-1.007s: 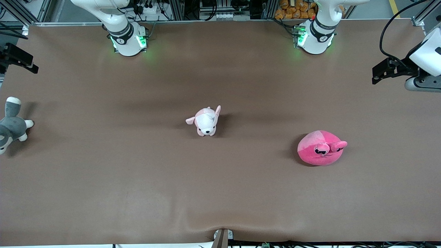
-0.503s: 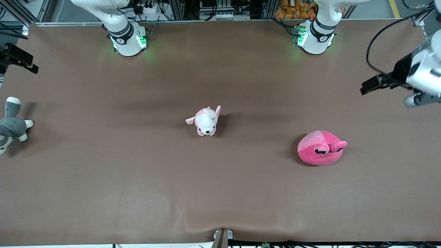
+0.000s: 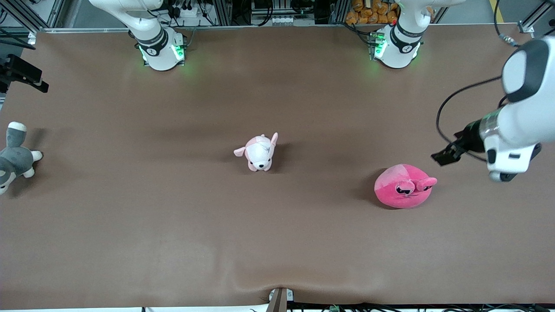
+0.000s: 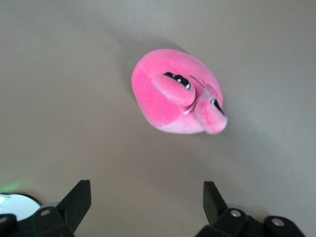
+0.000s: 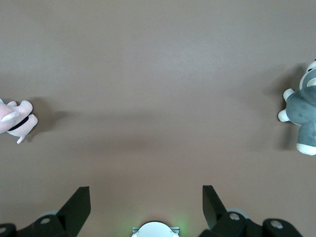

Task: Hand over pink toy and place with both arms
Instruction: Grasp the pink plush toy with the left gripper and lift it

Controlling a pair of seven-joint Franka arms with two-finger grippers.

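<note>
The pink toy [image 3: 404,187] is a round hot-pink plush with two ears and dark squinting eyes, lying on the brown table toward the left arm's end. In the left wrist view it [image 4: 177,98] lies ahead of the fingers, apart from them. My left gripper [image 3: 446,155] is up in the air beside the toy, toward the left arm's end, open and empty; it also shows in the left wrist view [image 4: 146,202]. My right gripper [image 3: 24,74] waits high at the right arm's end of the table, open and empty in the right wrist view [image 5: 146,205].
A pale pink-and-white puppy plush [image 3: 259,152] stands at the table's middle. A grey-and-white plush [image 3: 15,158] lies at the right arm's end, also in the right wrist view [image 5: 302,116]. The brown cloth bulges at the table's near edge [image 3: 277,284].
My left arm has swung down and in from the table's end, bringing its gripper nearer the pink toy, still high above the table. The toys and the right arm have not moved.
</note>
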